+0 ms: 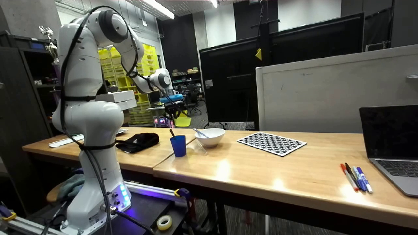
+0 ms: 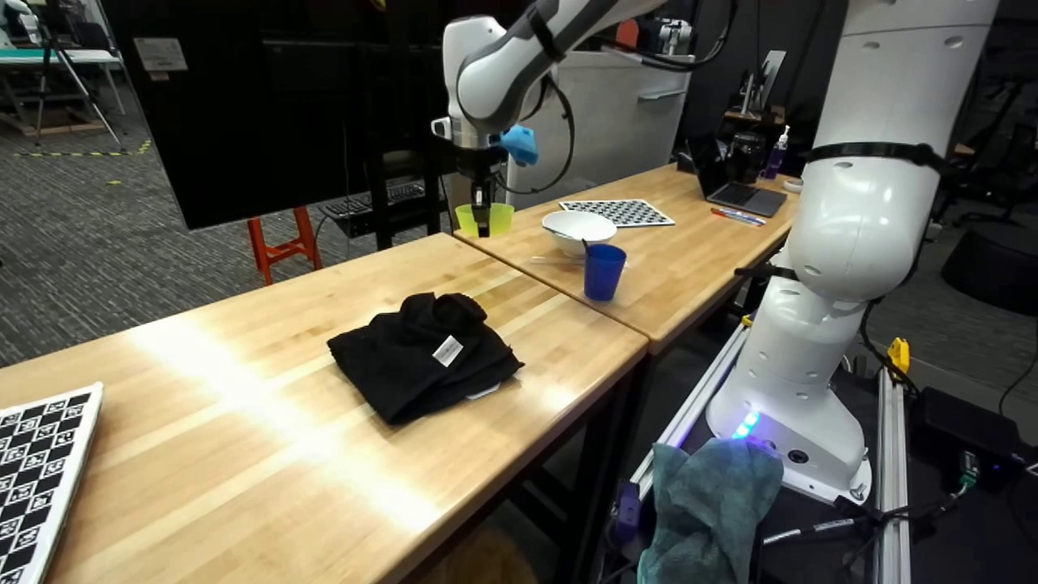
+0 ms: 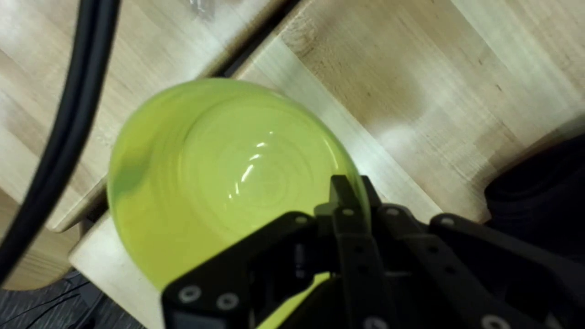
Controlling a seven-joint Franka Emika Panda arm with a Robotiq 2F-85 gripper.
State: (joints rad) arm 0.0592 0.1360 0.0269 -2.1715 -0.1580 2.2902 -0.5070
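Observation:
My gripper [image 3: 358,187] is shut on the rim of a yellow-green bowl [image 3: 247,169]. One finger is inside the bowl and one is outside it. The bowl's inside looks empty. In an exterior view the gripper [image 2: 482,229] points down and holds the bowl [image 2: 500,219] at the far table edge, by the seam between two tables; the bowl seems raised above the tabletop. The bowl [image 1: 183,122] also shows in an exterior view behind the table, beside the gripper [image 1: 173,117]. A folded black cloth [image 2: 426,357] lies on the near table; its edge shows in the wrist view [image 3: 544,196].
A white bowl [image 2: 580,227] with a utensil and a blue cup [image 2: 604,272] with a dark utensil stand near the seam. A patterned board [image 1: 272,143], several pens [image 1: 356,178] and an open laptop [image 1: 392,140] lie farther along. A second patterned board [image 2: 40,470] lies at the opposite end.

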